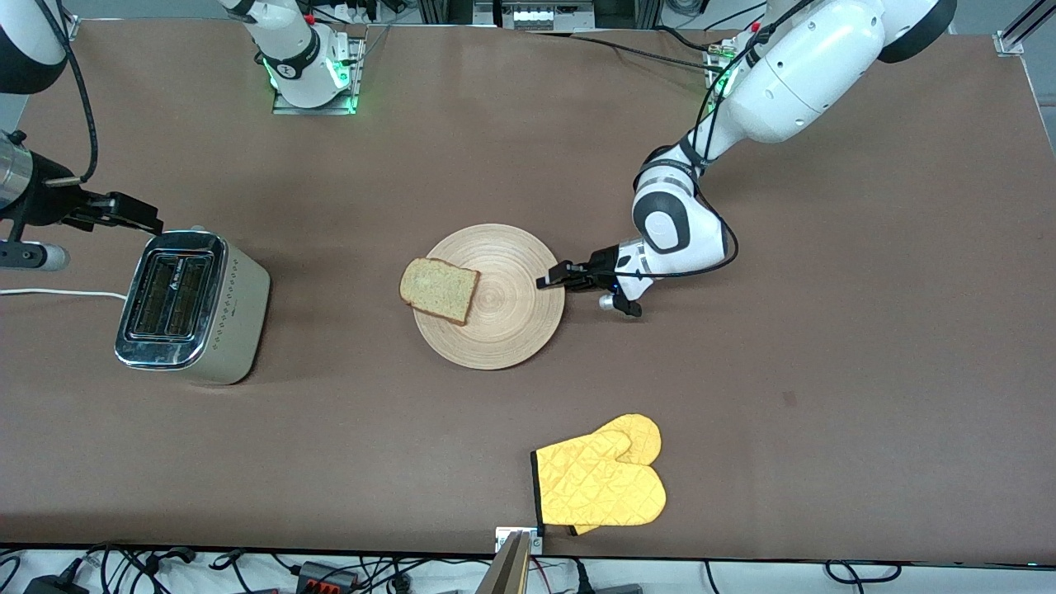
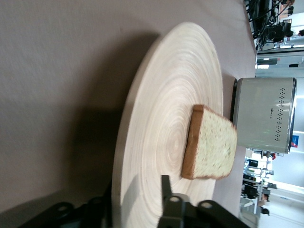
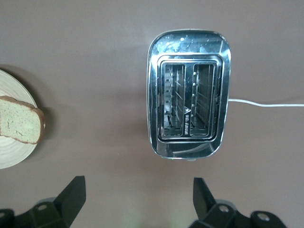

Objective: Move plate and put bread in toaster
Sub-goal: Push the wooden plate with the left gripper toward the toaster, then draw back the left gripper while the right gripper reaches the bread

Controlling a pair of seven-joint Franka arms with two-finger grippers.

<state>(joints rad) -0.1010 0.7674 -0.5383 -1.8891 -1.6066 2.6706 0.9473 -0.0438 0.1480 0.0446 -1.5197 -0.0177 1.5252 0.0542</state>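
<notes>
Bread (image 1: 439, 289) | speckled tan slice, dark crust | overhangs plate (image 1: 503, 318) rim

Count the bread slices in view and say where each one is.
1. The bread slice lies on the wooden plate, overhanging the rim toward the toaster. Both toaster slots look empty from above; nothing else could hide another slice.

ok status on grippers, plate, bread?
Left gripper at plate rim, fingers straddling it. Right gripper open, above toaster. Bread on plate, overhanging the toaster-side edge. Both slots empty.
</notes>
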